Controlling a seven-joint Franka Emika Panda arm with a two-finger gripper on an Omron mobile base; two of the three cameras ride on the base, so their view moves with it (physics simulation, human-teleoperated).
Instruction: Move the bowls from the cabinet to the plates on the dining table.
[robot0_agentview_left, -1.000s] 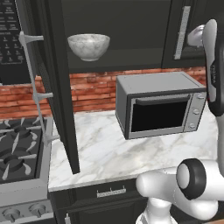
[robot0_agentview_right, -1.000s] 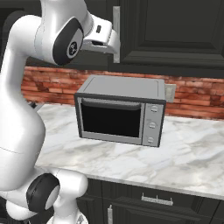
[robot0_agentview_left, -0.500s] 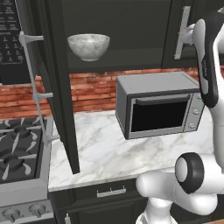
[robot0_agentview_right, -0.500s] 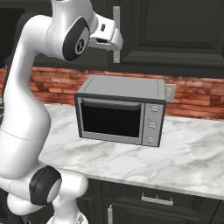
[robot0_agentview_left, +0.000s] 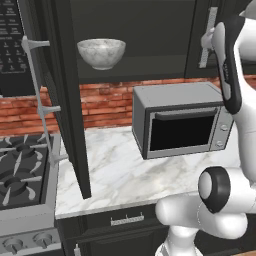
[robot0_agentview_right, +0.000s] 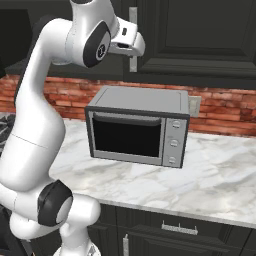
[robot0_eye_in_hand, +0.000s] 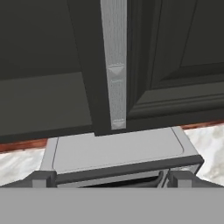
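A white-grey marbled bowl (robot0_agentview_left: 101, 52) stands on the shelf of the dark cabinet (robot0_agentview_left: 140, 30), whose left door (robot0_agentview_left: 70, 100) is swung open. The right door (robot0_eye_in_hand: 175, 57) is closed, with a long silver bar handle (robot0_eye_in_hand: 114, 65) along its edge. My gripper (robot0_eye_in_hand: 112, 179) is open and empty. Its fingertips (robot0_eye_in_hand: 43, 178) stand wide apart just short of that handle's lower end, above the microwave. From the left base view the gripper (robot0_agentview_left: 206, 41) hangs right beside the handle (robot0_agentview_left: 210, 30). The plates and the dining table are out of view.
A grey microwave (robot0_agentview_left: 182, 120) sits on the marble counter (robot0_agentview_left: 115, 175) directly below the closed door, with a brick wall behind it. A gas stove (robot0_agentview_left: 20, 175) lies at the left. The open door's handle (robot0_agentview_left: 42, 100) juts out over the counter's left end.
The arm has swung the hand closer to the right door's handle. The gripper stayed open, and the bowl and doors have not moved.
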